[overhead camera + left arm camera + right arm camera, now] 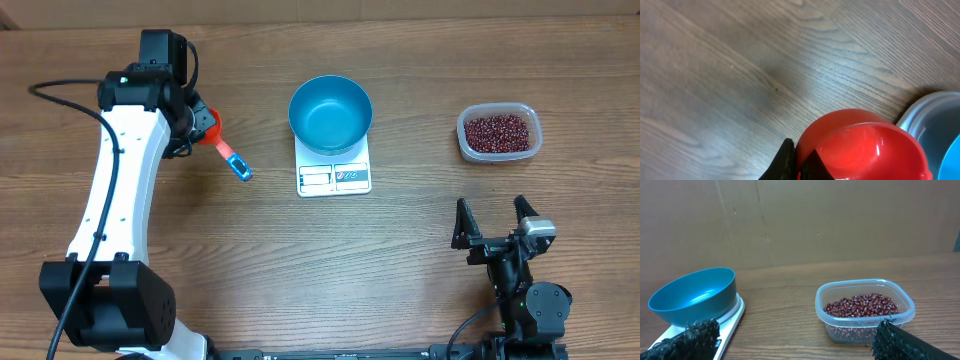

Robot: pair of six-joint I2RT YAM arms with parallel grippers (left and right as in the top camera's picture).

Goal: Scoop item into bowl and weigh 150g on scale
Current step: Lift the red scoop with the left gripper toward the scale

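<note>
Wood table (380, 270), overhead: bowl (330, 112) on scale (334, 178), centre; beans (498, 131) in tub (536, 120), right; my left gripper (192, 122) clamped on red scoop (212, 131); my right gripper (491, 213) spread wide, nothing held. Left wrist: scoop over bare wood. Right wrist: tub right of bowl

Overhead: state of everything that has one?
left hand: shut on the scoop, left of the scale.
right hand: open, empty.
scoop: held, no beans visible on it.
bowl: upright on the scale, empty.
scale: carrying the bowl; display unreadable.
tub: lidless, holding the beans.
beans: all in the tub, none in the bowl.
</note>
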